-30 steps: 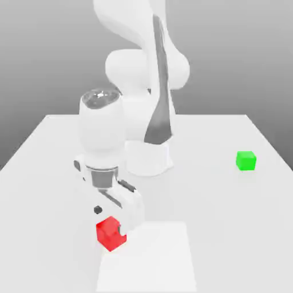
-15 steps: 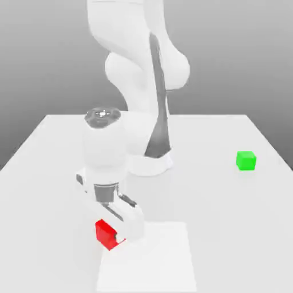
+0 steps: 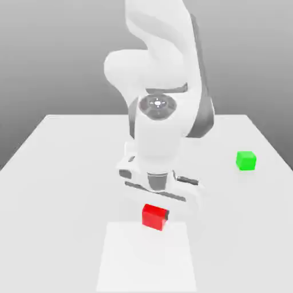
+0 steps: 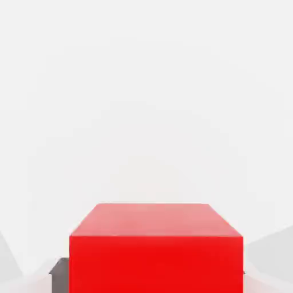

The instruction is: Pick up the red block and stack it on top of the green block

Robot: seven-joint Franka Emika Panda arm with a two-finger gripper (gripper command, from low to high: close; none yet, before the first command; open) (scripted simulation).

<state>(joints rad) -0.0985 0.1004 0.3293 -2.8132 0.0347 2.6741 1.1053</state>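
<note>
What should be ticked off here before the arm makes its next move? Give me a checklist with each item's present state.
1. Red block gripped between the pincer's two fingers: ok.
2. Green block upright on the table, nothing on top: ok.
3. Way between red and green free of other objects: ok, as far as the exterior view shows.
4. Red lined up above green: not ok; green sits well off toward the exterior view's right.
5. Red high enough to pass over green: cannot tell.
</note>
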